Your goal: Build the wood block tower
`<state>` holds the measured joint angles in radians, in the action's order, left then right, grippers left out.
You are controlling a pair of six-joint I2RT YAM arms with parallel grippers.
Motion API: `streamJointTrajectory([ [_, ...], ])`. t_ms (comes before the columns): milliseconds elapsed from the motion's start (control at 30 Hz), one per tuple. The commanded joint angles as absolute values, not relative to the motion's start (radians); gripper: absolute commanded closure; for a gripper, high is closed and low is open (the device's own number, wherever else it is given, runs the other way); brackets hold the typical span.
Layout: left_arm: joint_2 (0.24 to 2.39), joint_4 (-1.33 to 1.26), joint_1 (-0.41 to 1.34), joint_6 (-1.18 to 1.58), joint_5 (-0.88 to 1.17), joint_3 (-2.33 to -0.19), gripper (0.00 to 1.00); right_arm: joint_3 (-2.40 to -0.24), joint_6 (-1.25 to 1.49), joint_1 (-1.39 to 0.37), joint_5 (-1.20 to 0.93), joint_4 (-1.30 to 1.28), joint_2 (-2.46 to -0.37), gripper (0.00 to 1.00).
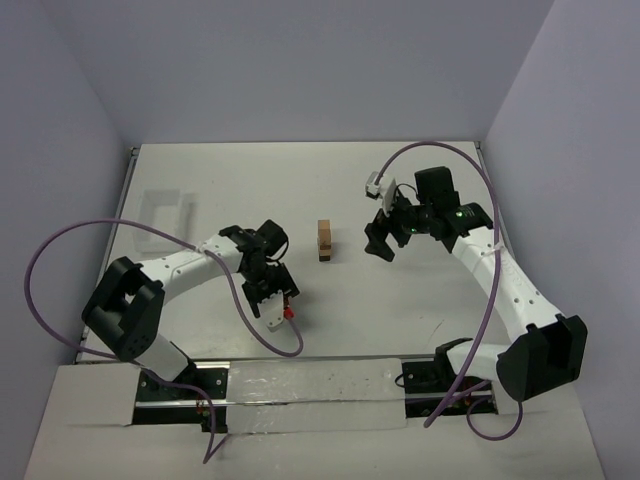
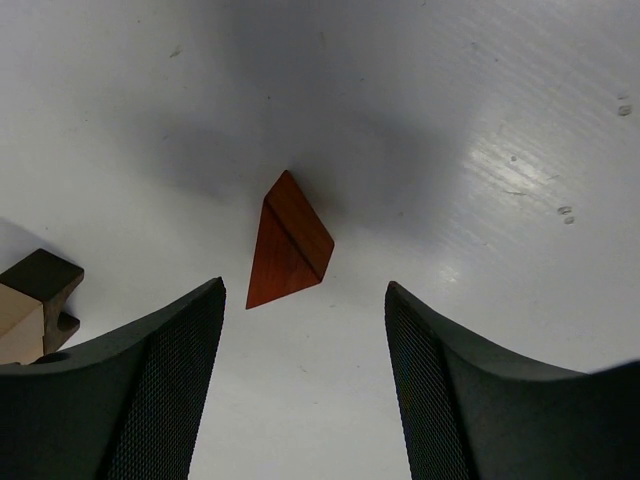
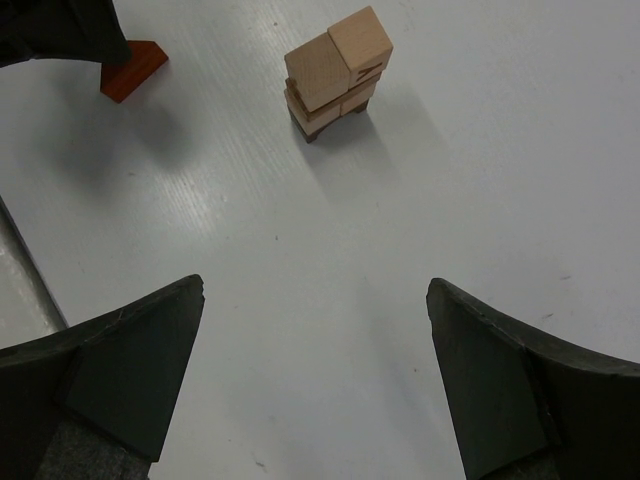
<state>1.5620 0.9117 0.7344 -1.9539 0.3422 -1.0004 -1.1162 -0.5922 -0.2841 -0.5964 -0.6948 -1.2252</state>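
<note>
Left end effector [image 2: 305, 300]: jaws apart, straddling the red wedge [image 2: 290, 243], no contact seen. The wedge lies on the surface [image 2: 480, 120] at 7 o'clock of the wood block tower [image 1: 325, 241], apart from it. In the left wrist view its long axis runs roughly 12 to 6, tip at 12. Recommended: centre the jaws across the short width and close on the flat flanks. Right end effector [image 3: 315, 300]: released, empty

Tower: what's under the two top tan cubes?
Under the tower's top cubes: more tan blocks, then a dark brown base piece on the table. The base's full shape is covered by the blocks above.
</note>
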Motion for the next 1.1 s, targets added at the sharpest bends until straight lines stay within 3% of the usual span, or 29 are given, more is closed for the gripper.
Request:
streamJointTrajectory([
  [0, 1.593, 0.841, 0.744, -2.062, 0.339, -1.014, 0.3, -1.102, -0.59, -0.274, -0.618, -0.656, -1.195, 0.0],
  [1067, 1.685, 0.864, 0.757, -2.153, 0.314, -1.008, 0.47, -1.094, -0.609, -0.273, -0.609, -0.653, -1.225, 0.0],
])
